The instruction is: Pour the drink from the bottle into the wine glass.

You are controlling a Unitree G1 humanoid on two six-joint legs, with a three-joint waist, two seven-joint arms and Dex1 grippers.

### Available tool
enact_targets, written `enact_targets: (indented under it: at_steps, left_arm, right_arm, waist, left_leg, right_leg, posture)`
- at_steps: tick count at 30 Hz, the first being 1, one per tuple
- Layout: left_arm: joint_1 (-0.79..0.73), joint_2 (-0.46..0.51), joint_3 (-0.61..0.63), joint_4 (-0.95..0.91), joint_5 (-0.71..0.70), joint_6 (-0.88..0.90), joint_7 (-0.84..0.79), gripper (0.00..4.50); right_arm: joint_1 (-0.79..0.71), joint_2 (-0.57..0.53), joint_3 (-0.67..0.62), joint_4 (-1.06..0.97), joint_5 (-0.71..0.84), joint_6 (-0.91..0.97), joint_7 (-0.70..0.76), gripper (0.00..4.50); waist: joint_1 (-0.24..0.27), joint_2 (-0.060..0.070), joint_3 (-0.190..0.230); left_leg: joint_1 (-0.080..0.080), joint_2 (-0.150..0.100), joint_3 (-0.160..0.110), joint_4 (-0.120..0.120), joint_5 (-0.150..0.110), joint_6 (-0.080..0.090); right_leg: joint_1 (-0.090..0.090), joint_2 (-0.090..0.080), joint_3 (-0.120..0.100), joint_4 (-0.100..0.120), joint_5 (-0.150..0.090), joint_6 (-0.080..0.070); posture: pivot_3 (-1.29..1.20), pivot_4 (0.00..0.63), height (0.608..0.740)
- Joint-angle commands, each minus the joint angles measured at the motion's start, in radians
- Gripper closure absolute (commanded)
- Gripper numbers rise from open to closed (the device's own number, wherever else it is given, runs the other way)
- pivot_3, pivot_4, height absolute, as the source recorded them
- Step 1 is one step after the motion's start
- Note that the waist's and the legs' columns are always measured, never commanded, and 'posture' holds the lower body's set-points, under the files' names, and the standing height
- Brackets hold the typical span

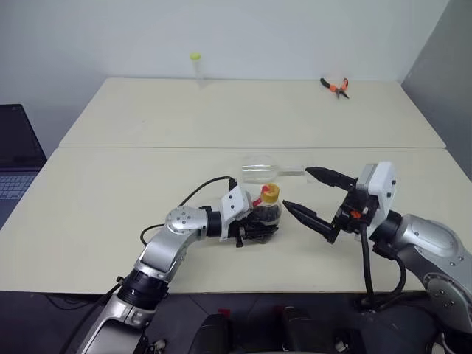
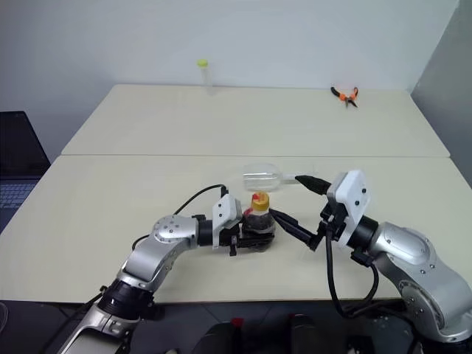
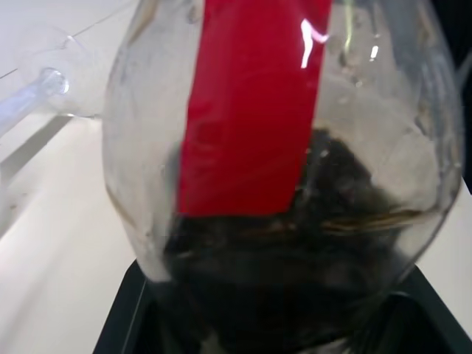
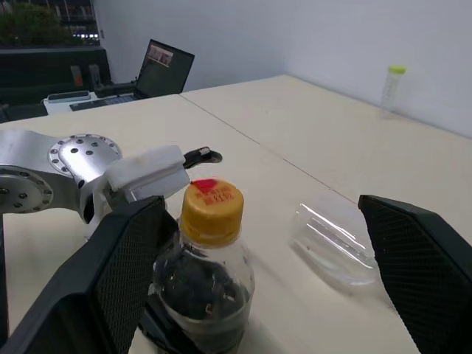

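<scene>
- The left gripper (image 1: 259,226) has its jaws closed around the lower body of the bottle (image 1: 266,209), reaching in from the left; the bottle stands upright on the near table (image 1: 110,214), yellow cap (image 1: 271,194) still on and pointing up, so its long axis runs vertical
- The right gripper (image 1: 316,198) stands with its jaws spread wide and holds nothing; one finger is just right of the bottle, the other lies farther back near the wine glass (image 1: 259,169); in its wrist view the cap sits between the two fingers (image 4: 110,273), toward one side
- The drink (image 4: 195,291) fills only the lower part of the bottle, dark against the clear wall
- The wine glass lies on its side just beyond the bottle; bowl to the left, stem (image 1: 291,172) pointing right toward the right gripper; its long axis runs left to right, flat on the table
- My reading: the right gripper is the nearer one to both cap and stem; the cap must come off and the glass be stood up before pouring
</scene>
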Motion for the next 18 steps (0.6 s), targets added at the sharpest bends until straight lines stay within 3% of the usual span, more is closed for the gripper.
enact_targets:
  at_steps: [1,18]
  left_arm:
    - [-0.037,-0.008,-0.017,0.035,0.014,-0.044,-0.040,2.58]
    - [-0.096,-0.064,-0.008,0.141,0.056,-0.121,-0.051,2.58]
  right_arm:
    - [-0.048,-0.005,0.019,-0.029,0.043,0.062,-0.033,0.00]
    - [-0.102,0.024,0.035,0.009,0.098,0.164,-0.090,0.00]
  waist:
    - [0.000,0.000,0.000]
    - [0.004,0.000,0.000]
  left_leg:
    - [0.000,0.000,0.000,0.000,0.000,0.000]
    - [0.000,-0.001,-0.001,0.001,0.000,0.000]
  right_leg:
    - [0.000,0.000,0.000,0.000,0.000,0.000]
    - [0.001,-0.001,-0.001,-0.001,0.000,0.000]
  posture:
    - [0.00,0.150,0.740]
    - [0.00,0.150,0.740]
